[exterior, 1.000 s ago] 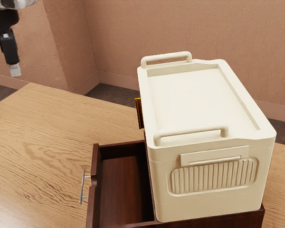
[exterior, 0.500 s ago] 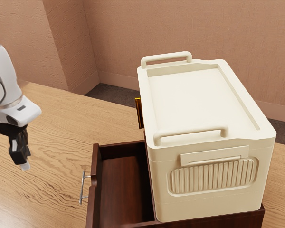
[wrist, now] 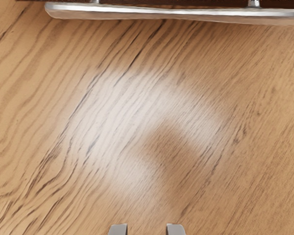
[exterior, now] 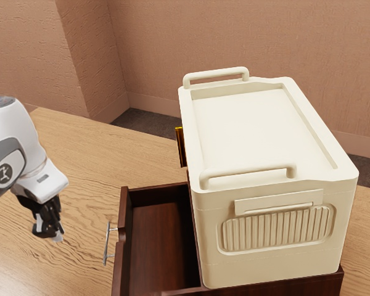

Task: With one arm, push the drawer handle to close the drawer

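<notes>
Two jaws, apart and empty, stand above the table (exterior: 111,160), near the handle (exterior: 106,243) but not touching it. The drawer (exterior: 160,246) juts from the dark cabinet (exterior: 296,285) beneath the cream box (exterior: 259,129). Placement on the handle's outer side presumably allows an inward push, closing the drawer.

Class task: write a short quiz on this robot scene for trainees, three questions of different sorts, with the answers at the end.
1. True or false: the drawer with the silver handle stands open.
2. Where is the cream box?
a) inside the drawer
b) on top of the dark cabinet
c) between the fingers
3. Fill in "apart" or "together": in the wrist view, the two fingertips stand ____.

Key: 1 true; 2 b; 3 apart.
</notes>
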